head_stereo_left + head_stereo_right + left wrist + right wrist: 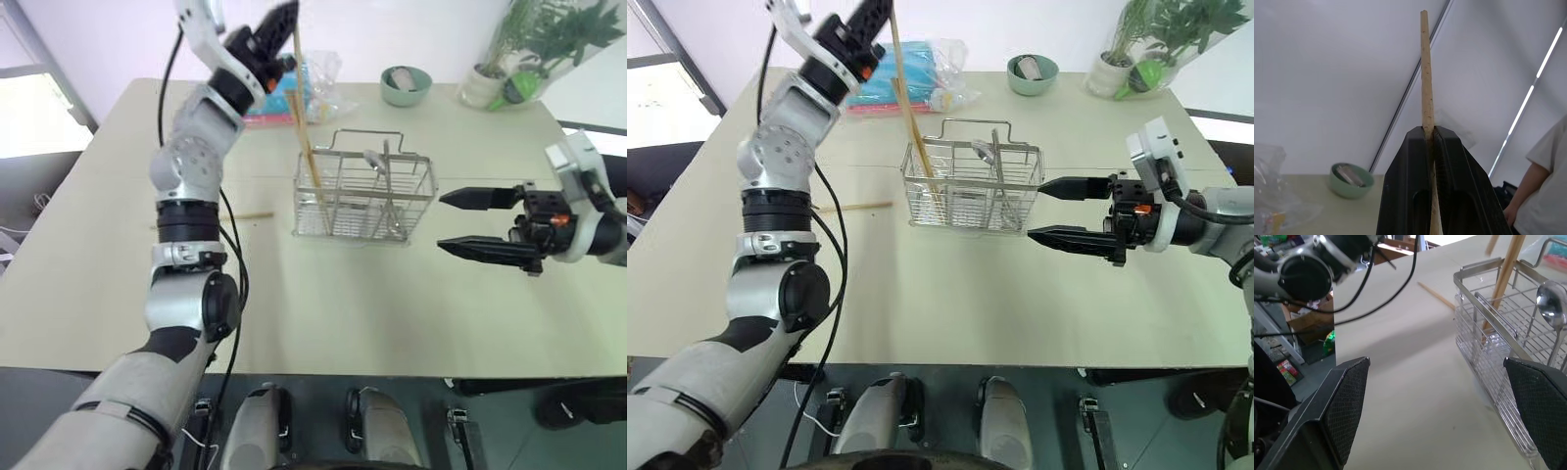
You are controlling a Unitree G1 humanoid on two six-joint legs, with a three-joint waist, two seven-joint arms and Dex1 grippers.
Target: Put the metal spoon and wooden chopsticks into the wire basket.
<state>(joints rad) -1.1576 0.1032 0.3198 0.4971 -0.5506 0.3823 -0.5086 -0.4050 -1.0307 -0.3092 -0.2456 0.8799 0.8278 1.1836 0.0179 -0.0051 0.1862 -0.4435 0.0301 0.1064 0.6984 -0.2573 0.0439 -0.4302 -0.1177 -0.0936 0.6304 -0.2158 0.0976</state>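
Left gripper (279, 24) clamped on pale wooden chopstick (306, 137), lower end in the air above silver wire-grid basket (364, 196) with slim metal spoon (997, 162). Right gripper (462, 223) agape near basket. Second chopstick (854, 207) on beige desk (392, 294). Left wrist view adds person's sleeve (1547, 152).

I see a small green bowl (406, 86) at the far edge of the surface (88, 264), a potted plant (534, 44) beside it, and a crumpled plastic bag (926, 64) further left.
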